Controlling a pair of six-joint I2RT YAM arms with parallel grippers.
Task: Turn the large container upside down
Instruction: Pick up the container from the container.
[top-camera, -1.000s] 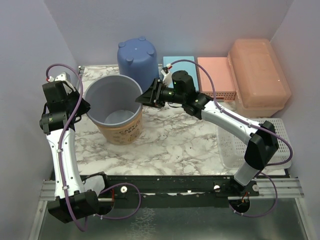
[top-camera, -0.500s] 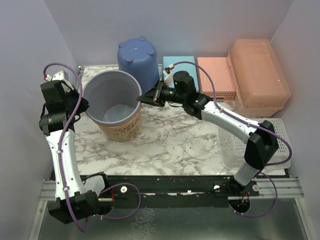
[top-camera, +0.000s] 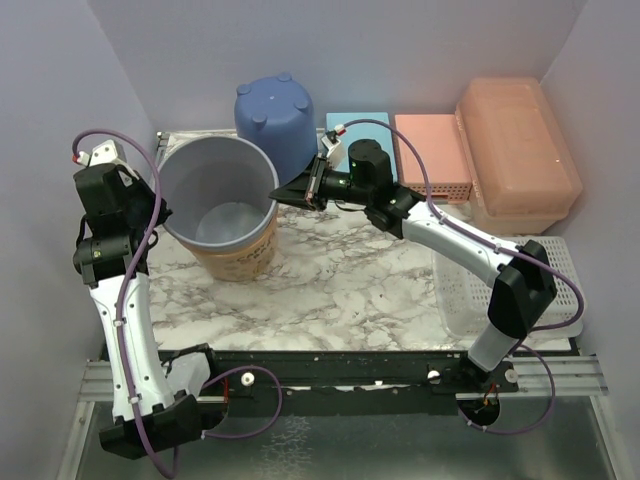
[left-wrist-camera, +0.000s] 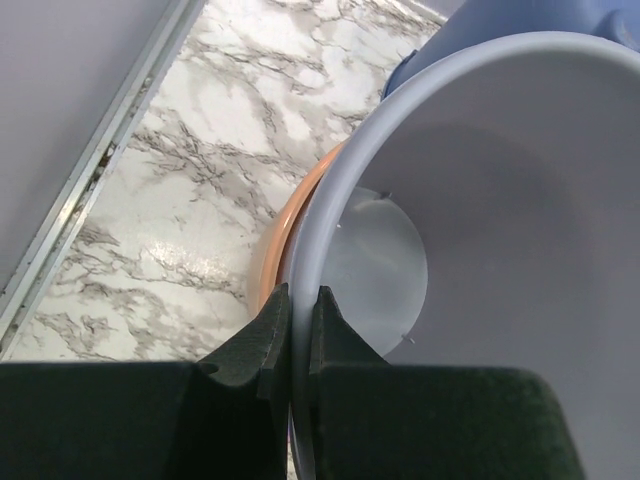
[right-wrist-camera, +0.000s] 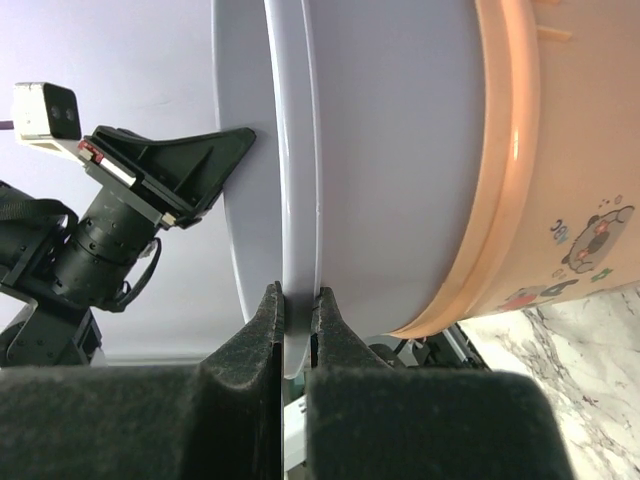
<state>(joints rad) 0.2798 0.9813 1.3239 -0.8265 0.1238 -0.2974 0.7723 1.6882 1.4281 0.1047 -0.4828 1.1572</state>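
Note:
A peach-orange lidded box stands at the back right corner, and neither gripper touches it. Both grippers hold the large container, a lavender round bucket (top-camera: 215, 190) that is nested in an orange bucket (top-camera: 240, 262). My left gripper (top-camera: 160, 205) is shut on the lavender rim's left side; the left wrist view shows its jaws (left-wrist-camera: 298, 300) pinching the thin rim (left-wrist-camera: 330, 200). My right gripper (top-camera: 278, 195) is shut on the rim's right side, and its jaws (right-wrist-camera: 298, 295) clamp the rim edge (right-wrist-camera: 295, 150). The orange bucket's wall (right-wrist-camera: 520, 200) shows beside it.
A dark blue bucket (top-camera: 275, 118) stands upside down behind the lavender one. A light blue box (top-camera: 358, 125) and a pink perforated basket (top-camera: 432, 155) line the back. A white basket (top-camera: 500, 290) sits at the right edge under the right arm. Walls close in on three sides.
My right gripper's jaws closed on the lavender bucket's rim. The nested buckets shifted slightly back and left, and my left arm rose with them.

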